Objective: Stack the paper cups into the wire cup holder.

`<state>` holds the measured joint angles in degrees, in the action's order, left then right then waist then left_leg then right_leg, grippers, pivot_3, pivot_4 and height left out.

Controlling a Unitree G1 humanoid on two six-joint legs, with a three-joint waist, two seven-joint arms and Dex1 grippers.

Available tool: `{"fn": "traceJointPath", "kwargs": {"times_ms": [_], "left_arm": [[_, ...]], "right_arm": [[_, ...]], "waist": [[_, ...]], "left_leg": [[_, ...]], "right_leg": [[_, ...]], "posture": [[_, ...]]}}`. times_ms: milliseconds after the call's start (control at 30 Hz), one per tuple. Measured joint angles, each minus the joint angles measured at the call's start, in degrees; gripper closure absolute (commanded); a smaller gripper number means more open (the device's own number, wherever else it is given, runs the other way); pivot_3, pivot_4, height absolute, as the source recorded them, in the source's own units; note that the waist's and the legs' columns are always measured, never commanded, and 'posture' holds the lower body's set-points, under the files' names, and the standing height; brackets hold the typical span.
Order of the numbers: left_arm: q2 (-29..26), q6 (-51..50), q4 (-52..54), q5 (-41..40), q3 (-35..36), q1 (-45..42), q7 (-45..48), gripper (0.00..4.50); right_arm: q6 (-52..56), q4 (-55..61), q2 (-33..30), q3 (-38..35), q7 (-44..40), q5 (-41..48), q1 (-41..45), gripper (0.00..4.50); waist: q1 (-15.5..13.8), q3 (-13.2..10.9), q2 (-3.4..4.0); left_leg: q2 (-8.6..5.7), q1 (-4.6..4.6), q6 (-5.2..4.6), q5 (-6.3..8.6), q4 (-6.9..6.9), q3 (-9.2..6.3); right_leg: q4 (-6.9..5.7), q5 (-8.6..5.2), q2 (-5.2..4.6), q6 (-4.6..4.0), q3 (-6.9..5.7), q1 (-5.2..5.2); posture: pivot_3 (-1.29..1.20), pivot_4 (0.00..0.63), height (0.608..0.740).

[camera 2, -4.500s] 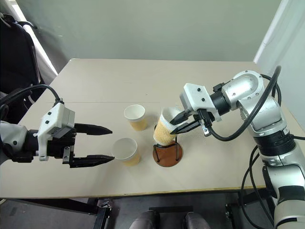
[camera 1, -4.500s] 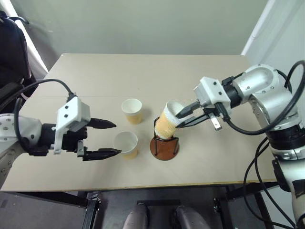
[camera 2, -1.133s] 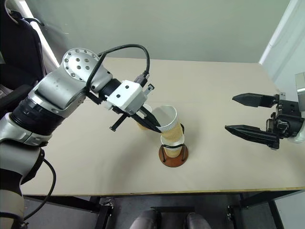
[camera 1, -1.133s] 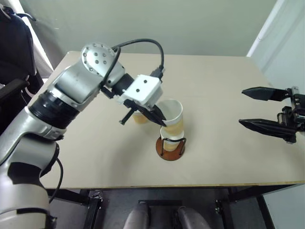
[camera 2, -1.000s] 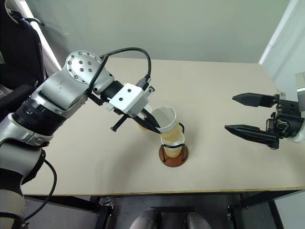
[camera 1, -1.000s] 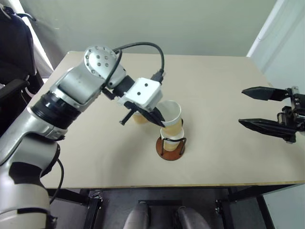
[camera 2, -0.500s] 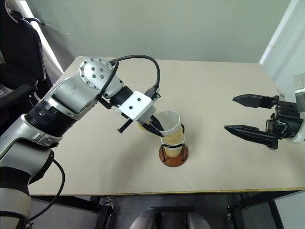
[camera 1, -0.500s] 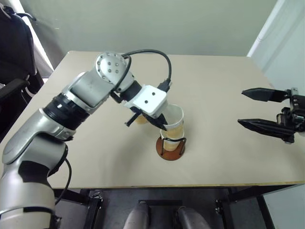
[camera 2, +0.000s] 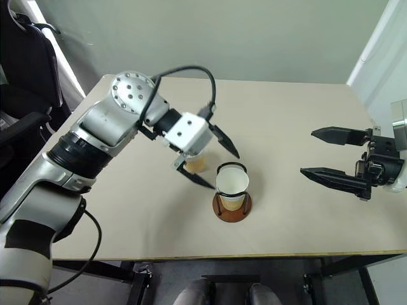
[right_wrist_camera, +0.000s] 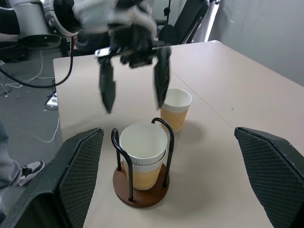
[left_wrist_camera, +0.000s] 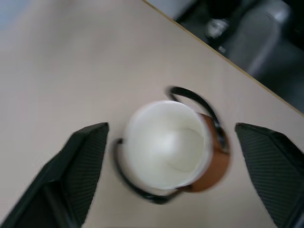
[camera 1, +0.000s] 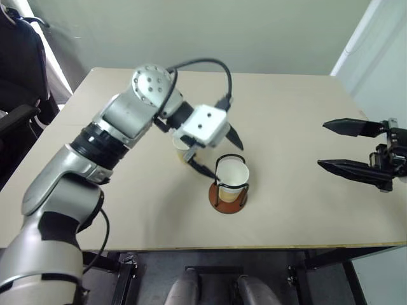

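Note:
The wire cup holder (camera 1: 218, 199), a reddish-brown disc with black wire loops, stands at the table's middle. Two nested paper cups (camera 1: 232, 177) sit upright inside it, white rim on top; they also show in the left wrist view (left_wrist_camera: 166, 142) and the right wrist view (right_wrist_camera: 142, 152). My left gripper (camera 1: 219, 154) hangs open just above and behind them, its fingers (left_wrist_camera: 80, 161) apart on either side and touching nothing. A third paper cup (right_wrist_camera: 175, 109) stands on the table behind the holder, partly hidden by that gripper. My right gripper (camera 1: 322, 144) is open and empty, off to the right.
The tan table (camera 1: 127, 216) has bare room around the holder on all sides. Its front edge runs close below the holder. A black chair (camera 1: 19, 63) stands beyond the table's left end.
My left gripper has opened and let go of the cup. The cup has dropped straight into the holder onto the lower cup. The right gripper has opened and moved up and away.

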<state>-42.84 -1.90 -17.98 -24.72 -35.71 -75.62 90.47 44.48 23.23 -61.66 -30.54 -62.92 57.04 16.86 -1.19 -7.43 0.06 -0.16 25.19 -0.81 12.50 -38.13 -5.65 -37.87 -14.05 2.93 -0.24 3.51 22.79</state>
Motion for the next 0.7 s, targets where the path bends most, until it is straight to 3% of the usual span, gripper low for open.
{"fn": "traceJointPath", "kwargs": {"times_ms": [100, 200, 400, 700], "left_arm": [[-3.93, -3.01, -7.28, 0.03, 3.11, -1.04, 0.17, 0.02], [-4.72, 0.03, -16.93, 5.99, 5.78, -0.62, 0.02, 0.02], [0.76, 6.4, -31.67, 14.3, 8.23, 0.93, -0.28, 0.02], [5.78, 9.45, -38.24, 20.56, 8.63, 1.26, 0.0, 0.02]], "right_arm": [[-0.64, -0.76, -0.43, 0.0, -0.23, -0.66, 0.04, 0.0], [-1.02, -1.16, -0.47, 0.08, -0.47, -1.12, 0.04, 0.0], [-1.57, -1.86, -0.48, 1.17, -0.71, -1.76, 0.5, 0.0], [-1.5, -1.99, -0.51, 2.2, -0.75, -2.17, 0.42, 0.0]], "waist": [[0.39, 0.02, 0.06], [0.33, 0.03, 0.13], [-0.84, 0.02, 0.12], [-0.77, 0.02, 0.12]], "left_leg": [[0.01, -0.07, 0.03, 0.02, 0.13, 0.02], [0.01, -0.1, 0.03, 0.02, 0.12, 0.01], [-0.09, 0.13, -0.18, 0.13, -0.19, 0.0], [-0.13, 0.49, -0.3, 0.18, -0.32, 0.09]], "right_leg": [[-0.01, -0.01, 0.0, 0.01, 0.06, 0.05], [-0.02, -0.01, 0.0, 0.0, 0.08, 0.04], [0.04, 0.05, -0.1, 0.12, 0.09, 0.06], [0.09, 0.07, -0.14, 0.31, 0.1, 0.38]], "posture": [[0.0, 0.15, 0.74], [0.0, 0.15, 0.74], [0.0, 0.15, 0.74], [0.0, 0.15, 0.74]]}}
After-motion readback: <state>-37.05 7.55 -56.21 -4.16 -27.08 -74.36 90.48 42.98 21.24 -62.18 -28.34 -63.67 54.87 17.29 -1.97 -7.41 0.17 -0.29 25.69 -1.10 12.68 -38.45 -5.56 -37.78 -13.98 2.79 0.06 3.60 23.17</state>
